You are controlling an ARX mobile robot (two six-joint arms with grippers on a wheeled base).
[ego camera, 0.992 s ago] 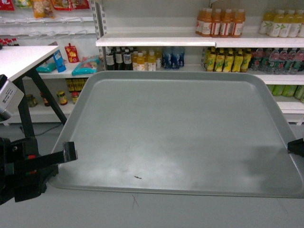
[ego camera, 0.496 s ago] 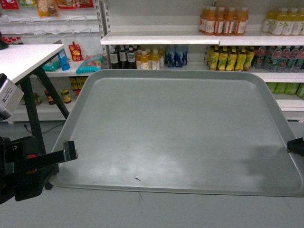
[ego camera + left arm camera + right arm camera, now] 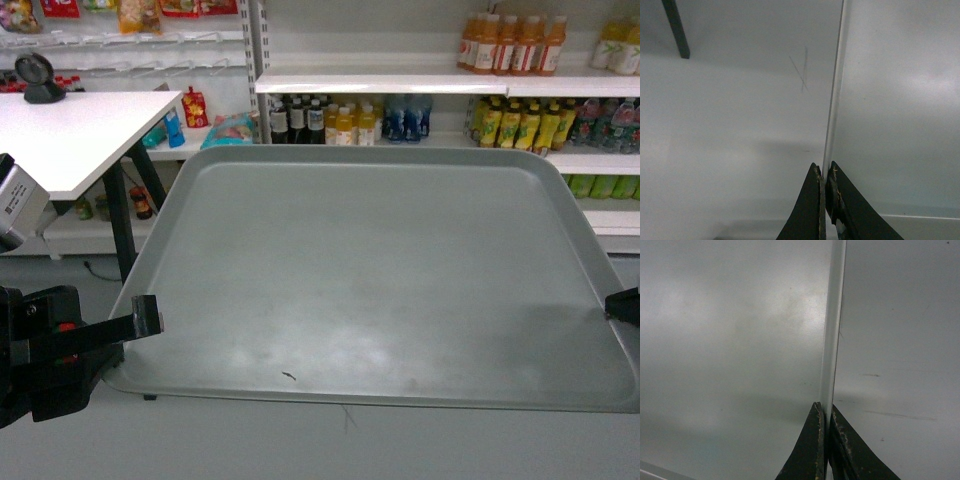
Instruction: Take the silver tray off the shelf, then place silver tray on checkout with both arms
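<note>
The silver tray (image 3: 380, 260) is held level in front of me, filling the middle of the head view, with a small dark speck near its front edge. My left gripper (image 3: 150, 315) is shut on the tray's left rim. My right gripper (image 3: 618, 303) is shut on the right rim, mostly cut off by the frame edge. In the left wrist view the jaws (image 3: 825, 172) pinch the thin rim (image 3: 836, 90). In the right wrist view the jaws (image 3: 825, 410) pinch the rim (image 3: 832, 315) the same way. The white checkout (image 3: 70, 130) countertop stands at the upper left, apart from the tray. The shelf (image 3: 400, 82) is behind the tray.
A small black round scanner (image 3: 40, 78) sits on the checkout. Black table legs (image 3: 125, 225) slant down beside the tray's left corner. Drink bottles (image 3: 340, 120) fill the shelves behind. Grey floor (image 3: 350, 440) with a faint cross mark lies under the tray.
The shelves and checkout have slid to the right in the head view, bringing more of the countertop and the scanner into sight. The tray and both grippers keep the same places in the view.
</note>
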